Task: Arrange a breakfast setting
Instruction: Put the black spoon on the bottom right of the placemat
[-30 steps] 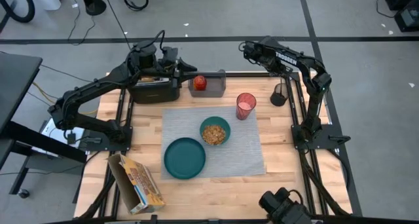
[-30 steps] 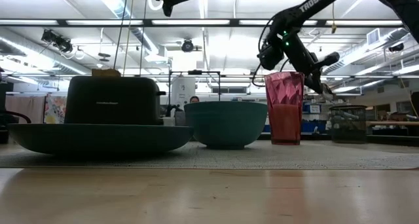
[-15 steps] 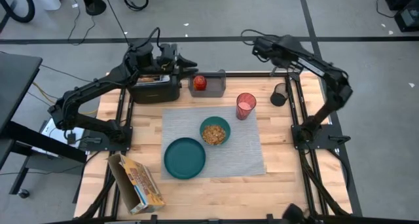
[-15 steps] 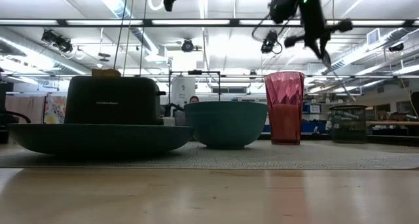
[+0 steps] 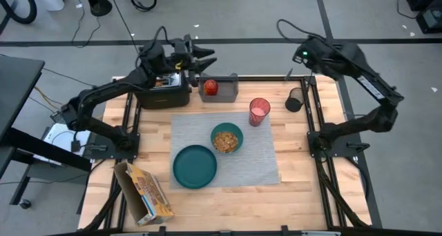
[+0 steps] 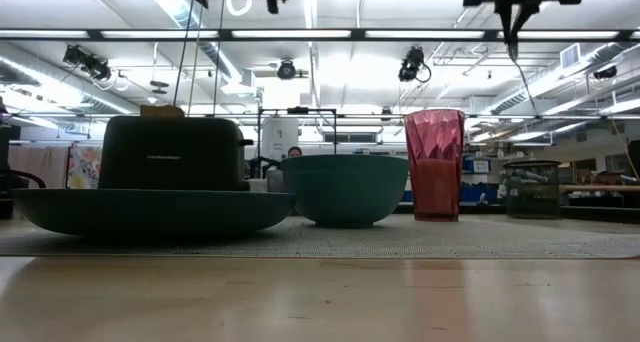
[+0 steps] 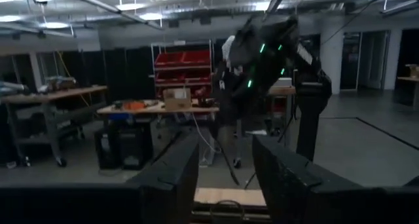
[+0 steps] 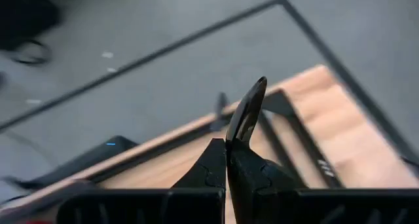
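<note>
Wooden slats make up the counter [image 5: 304, 194], and on it lies the grey ribbed placemat [image 5: 259, 163]. On that mat sit the teal plate [image 5: 195, 166], the teal bowl [image 5: 226, 139] filled with cereal, and at the far edge the translucent red cup [image 5: 259, 111]. Behind the mat a small red fruit [image 5: 210, 87] rests in a grey tray [image 5: 228, 90] beside the black toaster [image 5: 164, 92]. Above the toaster hangs the left gripper [image 5: 202, 60] — jaws parted, empty. The right gripper [image 8: 226, 142], raised past the counter's far right corner, pinches a metal spoon [image 8: 247, 111] — jaws clamped on it.
</note>
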